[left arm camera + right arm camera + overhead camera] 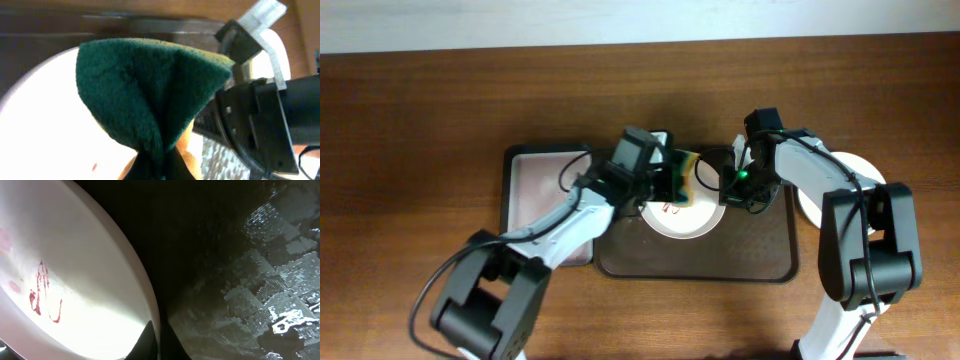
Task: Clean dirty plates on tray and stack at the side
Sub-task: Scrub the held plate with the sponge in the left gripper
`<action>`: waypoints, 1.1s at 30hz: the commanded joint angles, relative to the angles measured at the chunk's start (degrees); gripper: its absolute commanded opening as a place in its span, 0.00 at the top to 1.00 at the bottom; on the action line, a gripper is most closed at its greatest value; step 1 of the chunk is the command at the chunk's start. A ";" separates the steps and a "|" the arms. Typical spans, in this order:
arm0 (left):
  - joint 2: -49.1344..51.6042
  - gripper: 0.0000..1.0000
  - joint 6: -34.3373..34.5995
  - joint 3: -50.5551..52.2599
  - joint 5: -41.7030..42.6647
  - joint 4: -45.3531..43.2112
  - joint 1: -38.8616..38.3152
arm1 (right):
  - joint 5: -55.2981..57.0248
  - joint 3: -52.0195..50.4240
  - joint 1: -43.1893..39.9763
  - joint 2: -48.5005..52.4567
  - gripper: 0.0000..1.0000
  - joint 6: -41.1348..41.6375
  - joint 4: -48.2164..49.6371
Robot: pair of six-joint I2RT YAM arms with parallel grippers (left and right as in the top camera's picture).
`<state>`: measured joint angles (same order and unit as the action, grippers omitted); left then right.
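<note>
A white plate (685, 222) with red-brown smears lies on the large dark brown tray (760, 250). My left gripper (670, 180) is shut on a green and yellow sponge (686, 170), held over the plate's far edge. In the left wrist view the sponge (145, 95) hangs above the plate (40, 130). My right gripper (728, 190) is shut on the plate's right rim. In the right wrist view its jaws (159, 342) pinch the rim of the plate (85, 295), with the tray (225, 270) underneath. A second white plate (808, 207) lies to the right of the tray, partly under my right arm. The mint green plate is not in view.
A smaller dark tray with pinkish-beige lining (535, 180) sits against the big tray's left side, partly under my left arm. The wooden table (410, 150) extends to the left, and a pale wall runs along the far edge.
</note>
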<state>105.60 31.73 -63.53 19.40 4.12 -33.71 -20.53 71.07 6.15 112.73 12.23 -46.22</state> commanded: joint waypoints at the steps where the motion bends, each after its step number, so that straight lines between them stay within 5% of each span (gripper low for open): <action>1: 4.00 1.00 5.68 -0.98 1.16 -4.07 -1.90 | 0.61 -1.05 0.26 1.16 0.96 0.24 -0.07; 9: 9.84 1.00 6.64 -0.98 -2.60 -8.46 -3.85 | 0.61 -1.05 0.26 1.16 0.96 0.26 -0.11; 19: 10.34 1.00 3.69 -0.98 -7.21 12.11 0.13 | 0.85 -1.05 0.26 1.16 0.96 0.24 -0.81; 29: 0.76 1.00 -3.21 -1.20 -9.27 15.06 3.04 | 2.14 -1.05 0.26 1.16 0.96 0.26 -1.38; 30: -1.14 1.00 -4.09 -1.25 -9.14 15.02 3.04 | 2.12 -1.05 0.26 1.16 0.91 0.26 -1.36; 32: -6.29 1.00 -5.33 -1.36 -9.18 15.10 3.04 | 2.12 -1.05 0.26 1.16 0.67 0.26 -1.11; 33: -7.65 1.00 -5.53 -1.36 -9.27 15.19 3.13 | 2.12 -1.05 0.26 1.16 0.67 0.26 -0.85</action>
<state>106.32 29.08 -64.84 11.94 19.55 -31.18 -22.11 70.81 6.63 112.75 12.03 -47.35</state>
